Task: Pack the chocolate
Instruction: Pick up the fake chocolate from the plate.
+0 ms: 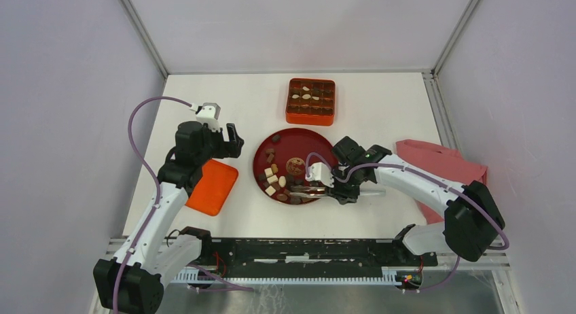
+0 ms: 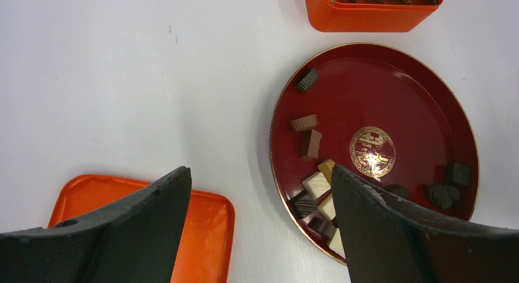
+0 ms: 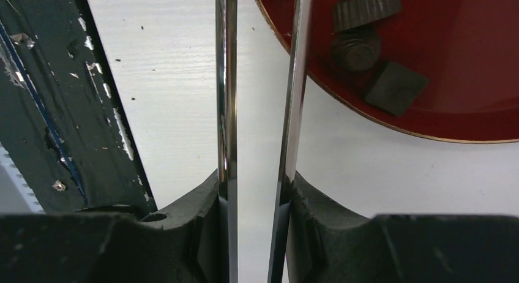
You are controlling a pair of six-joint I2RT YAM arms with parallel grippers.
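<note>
Chocolate pieces [image 1: 274, 179], dark, light brown and cream-white, lie on a round red plate [image 1: 311, 136], mostly along its left and near sides. My right gripper [image 1: 338, 189] is shut on metal tongs [image 1: 309, 189], whose two blades [image 3: 226, 81] reach over the plate's near rim; their tips are cut off in the right wrist view. Dark pieces [image 3: 358, 47] lie to the right of the blades. My left gripper [image 1: 234, 141] hangs open left of the plate. Between its fingers [image 2: 260, 173] is bare table, with pieces [image 2: 315, 188] beside its right finger.
An orange box with gridded compartments [image 1: 311, 101], some holding pieces, stands behind the plate. Its flat orange lid [image 1: 212, 186] lies left of the plate, under my left arm. A pink cloth [image 1: 441, 168] lies at the right. A dark rail [image 3: 49, 111] runs along the near edge.
</note>
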